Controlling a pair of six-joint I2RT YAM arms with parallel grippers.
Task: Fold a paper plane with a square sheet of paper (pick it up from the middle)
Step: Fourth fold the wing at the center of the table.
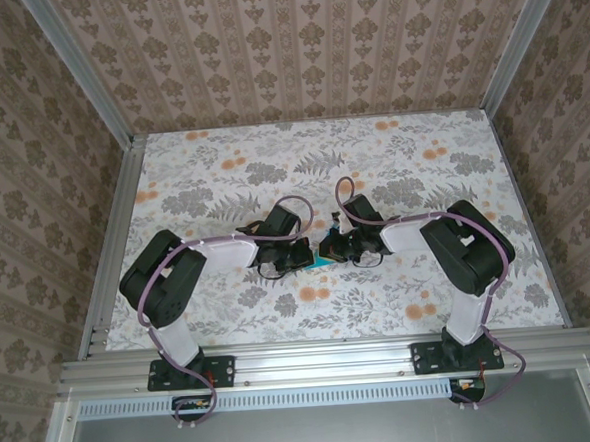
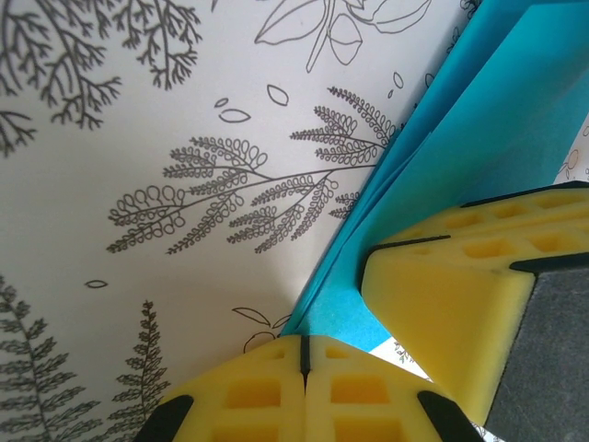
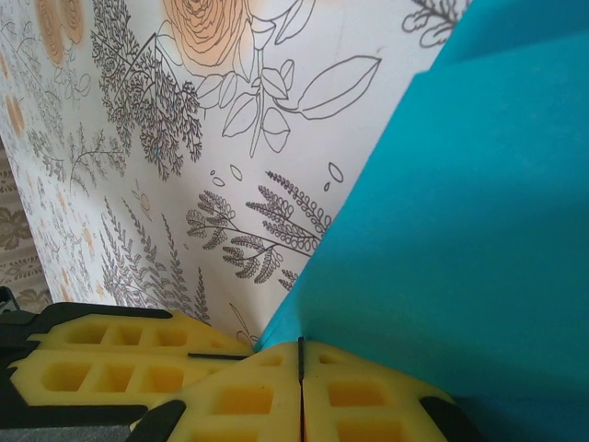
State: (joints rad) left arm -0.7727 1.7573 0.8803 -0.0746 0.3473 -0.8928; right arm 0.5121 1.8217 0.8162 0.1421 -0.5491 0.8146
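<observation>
Both grippers shut, only the left pinching the folded turquoise paper (image 1: 320, 264), mid-table.

Left gripper (image 2: 302, 357): blocky yellow pads with square pockets, pressed flush along a thin seam, with a pointed corner of the paper caught in it. Paper: thin, matte and unmarked, in overlapping flaps with straight creased edges. It sits between the two arm tips over the table (image 1: 391, 155), whose surface is pale with grey fern and orange flower print. Right gripper (image 3: 300, 361): same pocketed yellow pads, closed and resting on the paper's other side.
</observation>
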